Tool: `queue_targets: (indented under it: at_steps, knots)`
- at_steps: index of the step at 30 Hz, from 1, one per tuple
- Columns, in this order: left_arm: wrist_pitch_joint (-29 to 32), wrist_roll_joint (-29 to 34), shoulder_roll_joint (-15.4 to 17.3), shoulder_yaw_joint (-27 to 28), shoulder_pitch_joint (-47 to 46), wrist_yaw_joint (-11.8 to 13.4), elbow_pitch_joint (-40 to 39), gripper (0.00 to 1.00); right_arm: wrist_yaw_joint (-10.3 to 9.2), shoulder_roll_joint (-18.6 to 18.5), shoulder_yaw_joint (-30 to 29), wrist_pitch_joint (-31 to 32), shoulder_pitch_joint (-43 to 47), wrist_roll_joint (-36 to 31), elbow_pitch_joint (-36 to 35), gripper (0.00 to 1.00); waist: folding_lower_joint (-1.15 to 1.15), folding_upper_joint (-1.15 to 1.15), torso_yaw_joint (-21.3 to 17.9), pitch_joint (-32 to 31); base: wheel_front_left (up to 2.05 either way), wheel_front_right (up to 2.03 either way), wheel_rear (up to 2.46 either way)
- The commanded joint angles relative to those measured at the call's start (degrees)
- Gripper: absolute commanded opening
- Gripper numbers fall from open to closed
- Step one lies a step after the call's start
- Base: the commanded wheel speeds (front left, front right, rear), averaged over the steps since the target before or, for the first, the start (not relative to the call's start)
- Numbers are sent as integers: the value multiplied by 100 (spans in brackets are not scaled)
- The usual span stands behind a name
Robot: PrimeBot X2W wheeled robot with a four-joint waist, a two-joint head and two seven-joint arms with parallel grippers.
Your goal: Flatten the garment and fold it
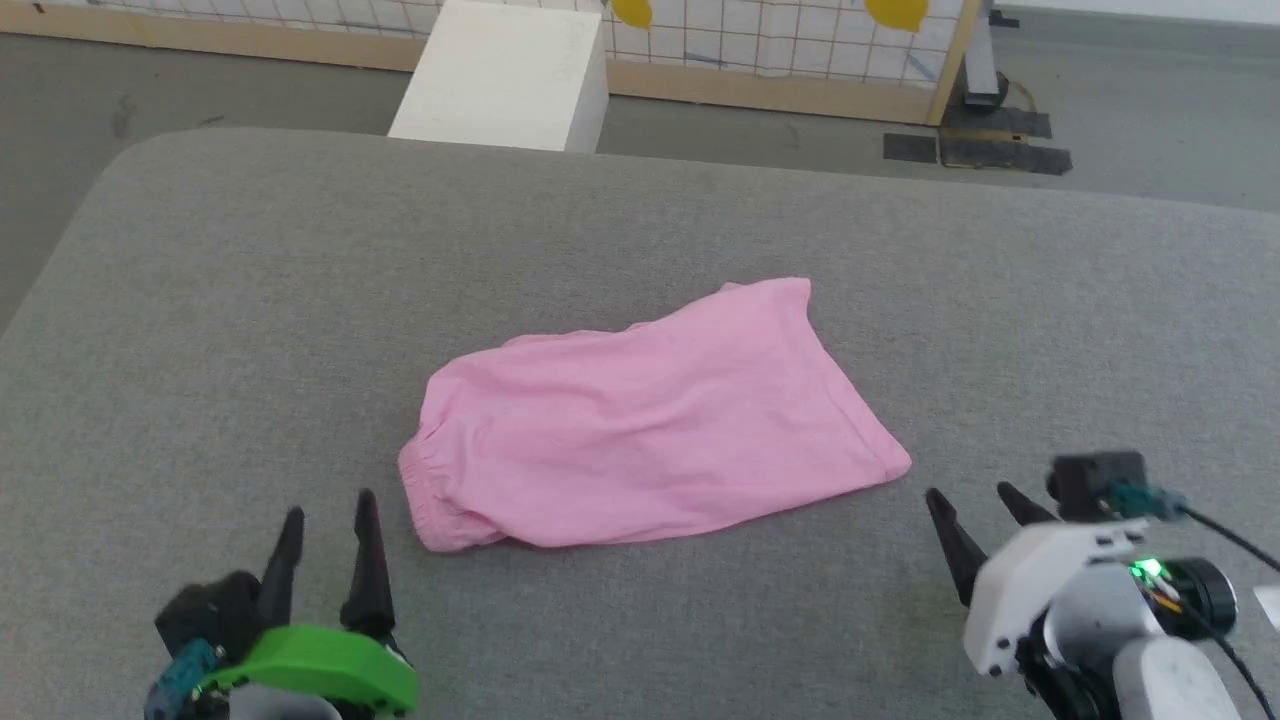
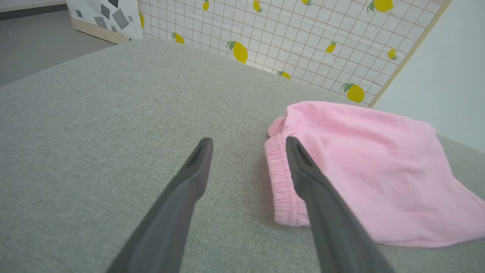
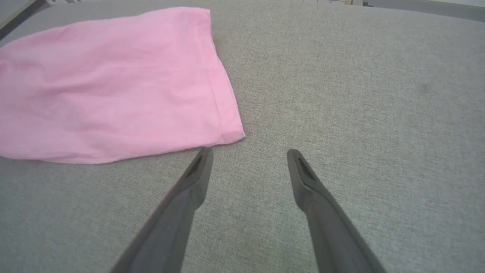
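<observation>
- Garment status: light pink soft knit shorts [image 1: 650, 420] lie mid-way on the grey woven fabric surface [image 1: 200, 300]. They are fairly flat with shallow wrinkles, and the gathered waistband [image 2: 280, 182] is bunched at the robot's left.
- Left gripper [image 1: 329, 506]: fingers spread, empty, just beside the waistband.
- Right gripper [image 1: 968, 490]: fingers spread, empty, near the hemmed leg corner [image 3: 231, 132], not touching.
- Judgement: flattening is mostly done, but the waistband end needs smoothing. Folding seems not yet begun.
</observation>
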Motion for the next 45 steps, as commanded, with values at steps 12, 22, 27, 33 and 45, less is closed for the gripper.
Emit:
queue_targets:
  at_steps: [12,22,27,33,45]
  knots:
    - [117,-104,-102,-178,92,68,-185,100,-8,-6,634,1971,-1958,-1200,1576,100,0,46,267,399,0,0,0]
    - [151,-153,-112,-322,-116,-29,-20,100,-8,-6,909,2438,-2338,-1159,2634,0,0,46,424,607,0,0,0]
    - [542,-157,-21,-475,-124,-71,-21,100,-8,-6,838,2281,-2414,-911,2529,0,0,46,358,506,0,0,0]
    - [1993,-191,297,-894,-281,-207,-151,100,-8,-6,861,2154,-2411,-782,2306,0,0,46,265,462,0,0,0]
    - [2843,-233,568,-1239,-811,-467,239,0,-8,-6,1030,2171,-2352,-589,2095,0,0,46,16,581,0,0,0]
